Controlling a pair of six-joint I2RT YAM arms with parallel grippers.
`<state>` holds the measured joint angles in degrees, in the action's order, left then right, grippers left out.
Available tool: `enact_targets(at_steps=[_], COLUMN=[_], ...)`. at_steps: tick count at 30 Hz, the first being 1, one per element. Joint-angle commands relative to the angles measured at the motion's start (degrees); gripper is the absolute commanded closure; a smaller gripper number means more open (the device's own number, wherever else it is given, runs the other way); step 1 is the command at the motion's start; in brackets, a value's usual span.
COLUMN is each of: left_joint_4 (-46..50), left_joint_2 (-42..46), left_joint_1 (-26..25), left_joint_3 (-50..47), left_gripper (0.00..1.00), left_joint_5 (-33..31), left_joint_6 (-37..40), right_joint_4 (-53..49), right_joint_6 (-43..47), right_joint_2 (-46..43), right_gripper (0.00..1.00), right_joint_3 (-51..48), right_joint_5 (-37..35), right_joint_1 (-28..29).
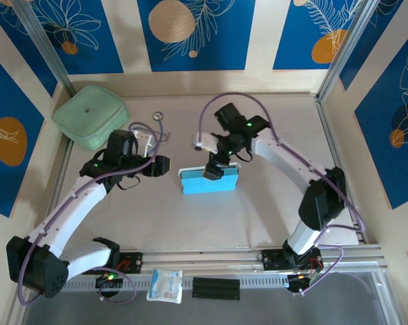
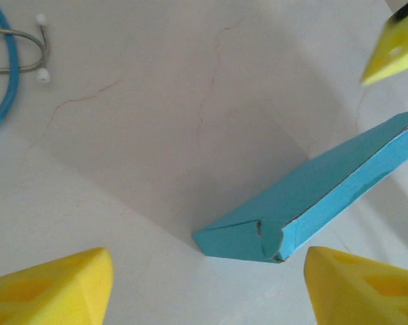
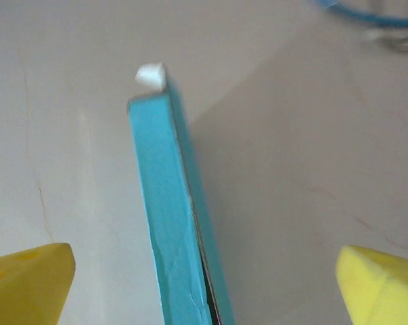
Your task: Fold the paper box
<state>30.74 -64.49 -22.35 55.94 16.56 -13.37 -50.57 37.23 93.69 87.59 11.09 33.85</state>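
Note:
The paper box (image 1: 210, 183) is a flat sky-blue box in the middle of the table, and it appears to stand on a long narrow side. My right gripper (image 1: 214, 173) hangs open just above it. In the right wrist view the box's narrow blue face (image 3: 176, 223) runs between the yellow fingers (image 3: 28, 281) with gaps on both sides, and the right gripper (image 3: 204, 284) touches nothing. A small white bit (image 3: 151, 74) shows at the box's far end. My left gripper (image 1: 162, 166) is open, just left of the box. Its left wrist view shows the box's tucked end (image 2: 258, 237) ahead of the left gripper (image 2: 207, 291).
A pale green case (image 1: 90, 115) lies at the back left. A blue-tubed stethoscope (image 1: 160, 122) lies behind the left gripper, also seen as the stethoscope (image 2: 14, 61). A clear-white packet (image 1: 165, 284) and a black block (image 1: 216, 288) sit on the near rail. Aluminium posts frame the table.

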Motion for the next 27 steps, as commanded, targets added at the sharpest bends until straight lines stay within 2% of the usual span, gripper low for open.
enact_targets(at_steps=[1, 3, 6, 9, 13, 16, 21, 27], left_joint_4=[6.9, 10.6, 13.7, 16.1, 16.8, 14.9, 14.0, 12.9], left_joint_2=[-2.0, -4.2, -6.8, -9.4, -12.1, -13.2, -14.4, -15.5], left_joint_1=[-1.5, -2.8, -4.6, -6.2, -8.9, -9.9, -10.4, -10.5], left_joint_3=[5.5, 8.2, 10.8, 12.7, 13.4, 13.1, 12.9, 12.9], left_gripper=[0.31, 0.33, 0.36, 0.38, 0.38, 0.39, 0.44, 0.5], left_joint_5=[2.8, 2.5, 1.4, 0.7, -0.7, 0.4, -1.4, 0.9], left_joint_6=[2.8, 2.5, 0.5, -0.8, -1.9, -3.2, -4.4, -5.7], right_joint_4=[4.9, 0.6, -3.5, -2.8, -2.2, -0.8, -0.1, -0.4], right_joint_6=[-23.7, -35.7, -43.6, -44.0, -42.8, -41.9, -41.6, -41.4], right_joint_2=[-3.9, -3.3, -3.6, -5.8, -7.3, -7.9, -7.6, -8.2], right_gripper=[0.01, 0.04, 0.16, 0.17, 0.19, 0.28, 0.53, 0.57], right_joint_3=[-0.8, 0.2, -3.1, -8.8, -11.6, -13.1, -13.6, -14.3], right_joint_5=[3.7, 4.4, 6.5, 6.2, 6.8, 7.0, 6.3, 6.4], right_joint_1=[-3.8, -8.1, -13.2, -15.8, -17.5, -17.7, -18.3, -18.0])
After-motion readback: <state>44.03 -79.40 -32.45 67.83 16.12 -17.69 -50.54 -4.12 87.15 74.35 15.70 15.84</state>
